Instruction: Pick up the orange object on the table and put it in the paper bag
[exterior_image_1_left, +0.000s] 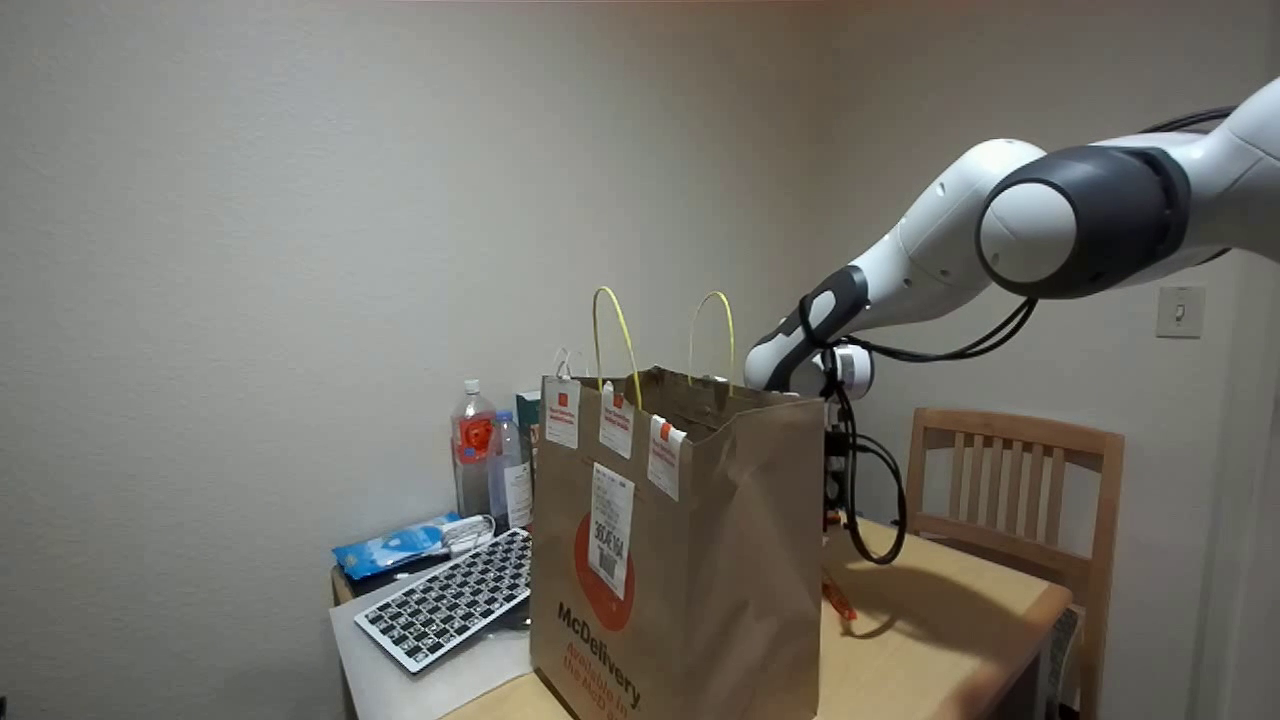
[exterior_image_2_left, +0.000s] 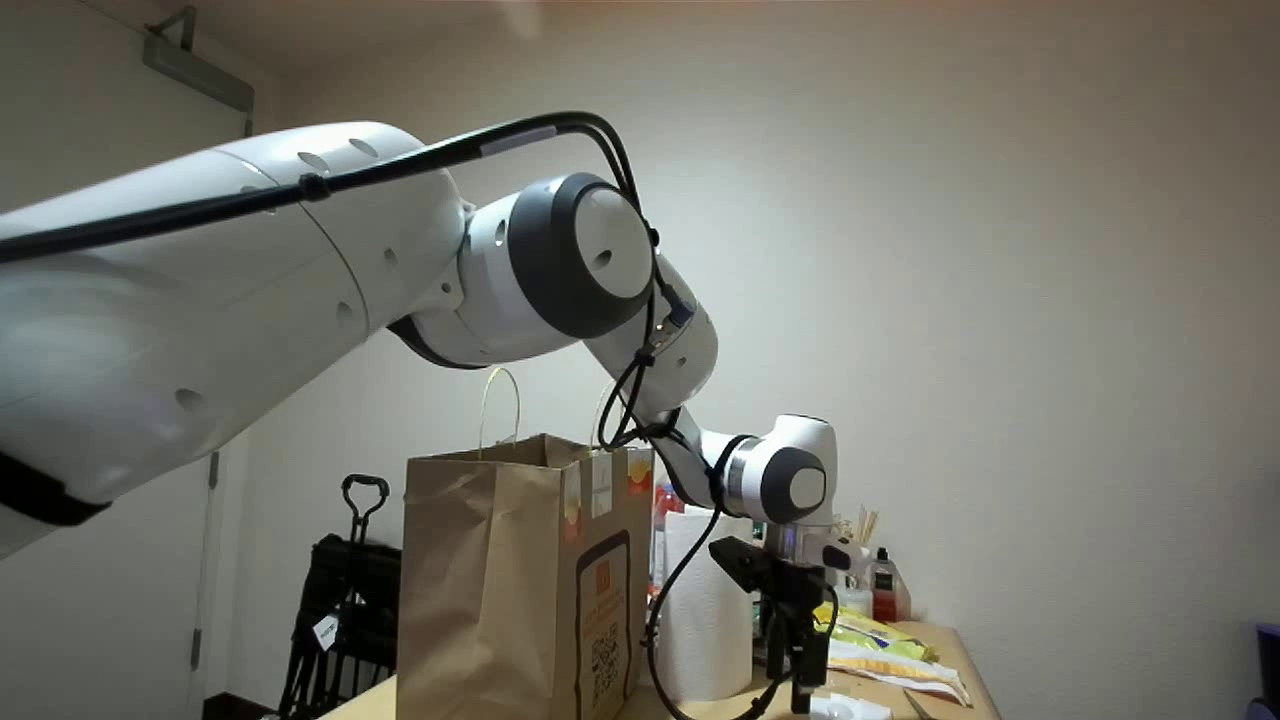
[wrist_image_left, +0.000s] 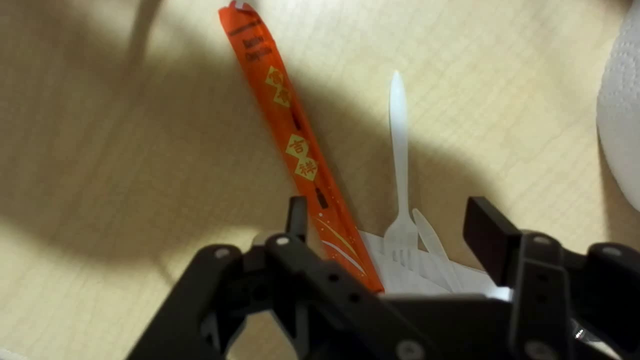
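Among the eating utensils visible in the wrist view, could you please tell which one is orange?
The chopstick packet, long and orange with yellow diamond prints. The fork is white, and the slender utensil beside it is pale.

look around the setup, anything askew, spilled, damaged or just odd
Nothing looks spilled. Near the paper bag, the keyboard lies askew, its edges out of line with the white surface under it, as if carelessly set down. The bag has a creased side and uneven rim, so it looks used; no clear tear shows.
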